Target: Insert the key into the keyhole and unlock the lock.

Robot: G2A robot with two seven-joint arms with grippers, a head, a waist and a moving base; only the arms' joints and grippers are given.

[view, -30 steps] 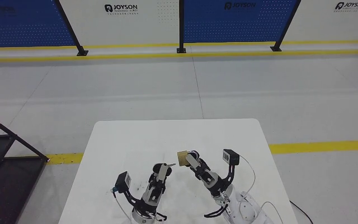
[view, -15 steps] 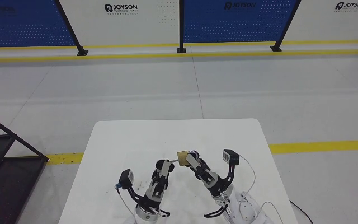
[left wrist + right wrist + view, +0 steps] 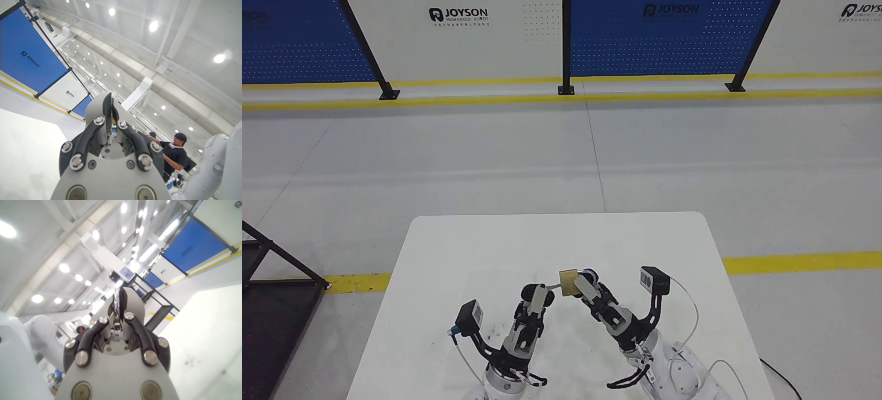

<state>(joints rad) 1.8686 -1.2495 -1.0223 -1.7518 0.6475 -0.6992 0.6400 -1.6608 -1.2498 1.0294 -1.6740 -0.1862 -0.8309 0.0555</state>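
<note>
Top view, right hand (image 3: pixel 579 278) holding lock (image 3: pixel 567 278), left hand (image 3: pixel 535 293) holding key (image 3: pixel 113 119)

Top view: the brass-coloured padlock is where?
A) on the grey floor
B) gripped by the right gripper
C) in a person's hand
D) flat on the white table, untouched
B: the brass-coloured padlock sits at the tip of the right gripper, and the right wrist view shows its shiny metal shackle pinched between that gripper's fingers.
</note>
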